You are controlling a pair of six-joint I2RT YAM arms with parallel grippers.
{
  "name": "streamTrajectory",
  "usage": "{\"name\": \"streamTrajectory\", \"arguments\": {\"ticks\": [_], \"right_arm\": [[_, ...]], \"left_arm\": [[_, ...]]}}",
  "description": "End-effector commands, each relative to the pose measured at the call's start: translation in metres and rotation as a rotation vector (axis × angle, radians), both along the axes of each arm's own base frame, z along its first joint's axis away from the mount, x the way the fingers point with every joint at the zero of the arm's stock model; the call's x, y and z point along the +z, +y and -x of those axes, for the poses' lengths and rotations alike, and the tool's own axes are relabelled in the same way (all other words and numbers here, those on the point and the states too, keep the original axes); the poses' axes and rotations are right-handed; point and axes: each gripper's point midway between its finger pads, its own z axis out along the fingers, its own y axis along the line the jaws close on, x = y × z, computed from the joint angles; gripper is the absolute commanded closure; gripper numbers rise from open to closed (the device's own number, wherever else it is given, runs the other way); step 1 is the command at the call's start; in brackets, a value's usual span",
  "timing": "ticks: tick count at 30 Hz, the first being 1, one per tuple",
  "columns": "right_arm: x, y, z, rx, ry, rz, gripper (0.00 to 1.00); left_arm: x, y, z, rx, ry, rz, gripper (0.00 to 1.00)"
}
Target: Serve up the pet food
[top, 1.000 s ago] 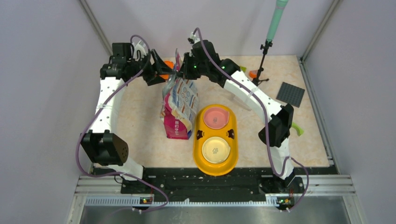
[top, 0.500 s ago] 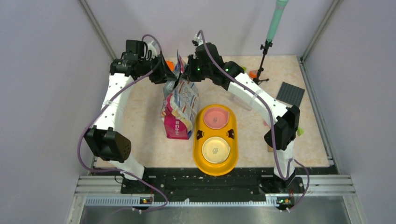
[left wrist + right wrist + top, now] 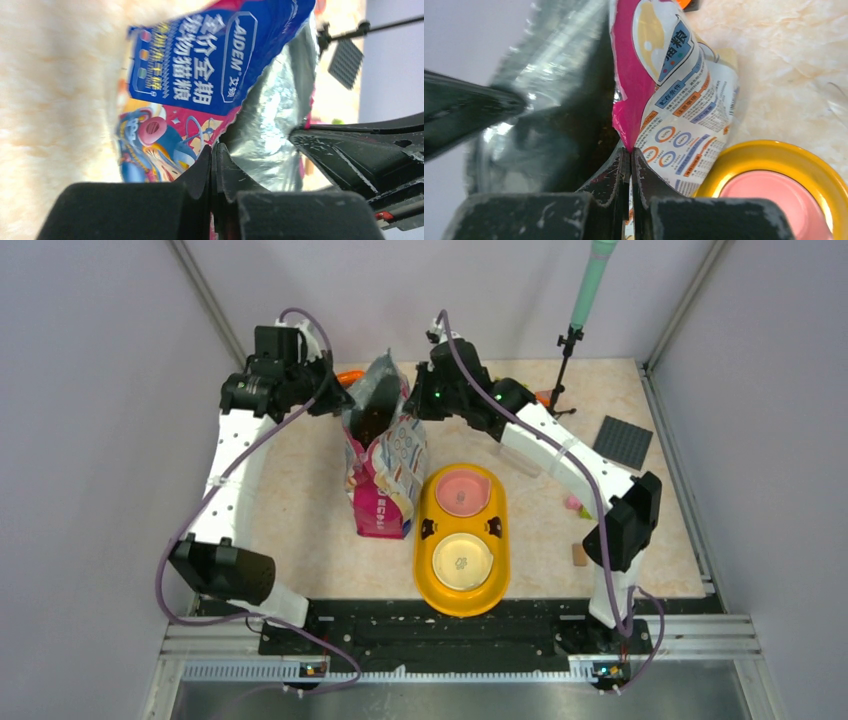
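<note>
The left pincer (image 3: pixel 340 405) is clamped shut on the left lip of the bag (image 3: pixel 385 470), which stands on the desk (image 3: pixel 300 500). The bag's mouth gapes, its silver lining showing, and the dark food (image 3: pixel 372 423) lies inside it. The right pincer (image 3: pixel 412 400) is clamped shut on the right lip. Just right of the bag sits the yellow tray (image 3: pixel 462 604) with a pink bowl (image 3: pixel 478 502) and a cream bowl (image 3: pixel 480 570). Neither holds a heap of food. The bag is open, I judge, but tipping and pouring remain.
</note>
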Motion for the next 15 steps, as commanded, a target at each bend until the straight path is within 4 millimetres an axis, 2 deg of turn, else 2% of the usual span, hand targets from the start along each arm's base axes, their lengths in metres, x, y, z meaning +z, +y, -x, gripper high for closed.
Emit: {"name": "streamTrajectory", "arguments": {"ticks": [1,3,8,9,13,15], "right_arm": [[0.048,-0.045,-0.001,-0.116,-0.119,-0.021,1.00],[0.053,-0.050,-0.002,-0.130,-0.137,-0.028,1.00],[0.054,-0.049,-0.002,-0.112,-0.139,-0.021,1.00],[0.055,-0.047,-0.001,-0.107,-0.139,-0.023,1.00],[0.057,-0.044,-0.002,-0.078,-0.145,-0.008,0.98],[0.056,-0.042,-0.002,-0.065,-0.141,0.001,0.61]], "left_arm": [[0.061,0.041,-0.006,0.204,-0.248,-0.062,1.00],[0.066,0.042,-0.004,0.213,-0.272,-0.060,1.00],[0.052,0.029,-0.006,0.142,-0.212,-0.033,1.00],[0.047,0.026,-0.005,0.128,-0.184,-0.031,0.92],[0.035,0.023,-0.001,0.103,-0.125,-0.045,0.44],[0.029,0.024,0.002,0.100,-0.113,-0.070,0.33]]}}
